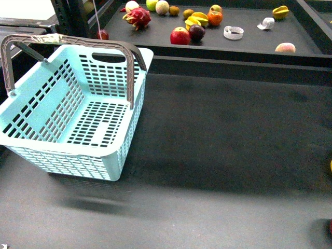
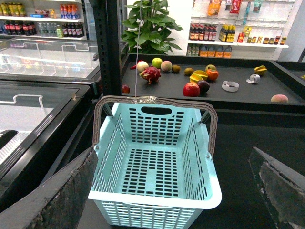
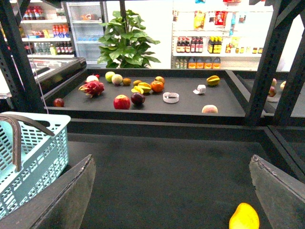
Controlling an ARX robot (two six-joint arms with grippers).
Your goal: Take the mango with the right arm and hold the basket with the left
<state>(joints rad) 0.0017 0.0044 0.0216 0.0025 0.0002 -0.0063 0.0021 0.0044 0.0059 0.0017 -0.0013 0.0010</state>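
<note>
The turquoise basket (image 1: 78, 114) stands empty at the left of the dark table, its grey-brown handles (image 1: 72, 41) raised. In the left wrist view the basket (image 2: 155, 167) lies right ahead, between the spread fingers of my open left gripper (image 2: 172, 157), not touching them. The yellow-orange mango (image 3: 244, 217) lies on the table in the right wrist view, close to the inner side of one finger (image 3: 279, 191) of my open, empty right gripper (image 3: 171, 162). In the front view only a yellow sliver (image 1: 330, 166) shows at the right edge. Neither arm shows in the front view.
A raised dark shelf (image 1: 233, 54) runs behind the table. It holds a red apple (image 1: 180, 36), dragon fruit (image 1: 137, 17), yellow star fruit (image 1: 197, 20), orange fruit (image 1: 215, 18), a tape roll (image 1: 233, 32) and a peach (image 1: 285, 47). Black uprights (image 3: 267, 62) stand at the right.
</note>
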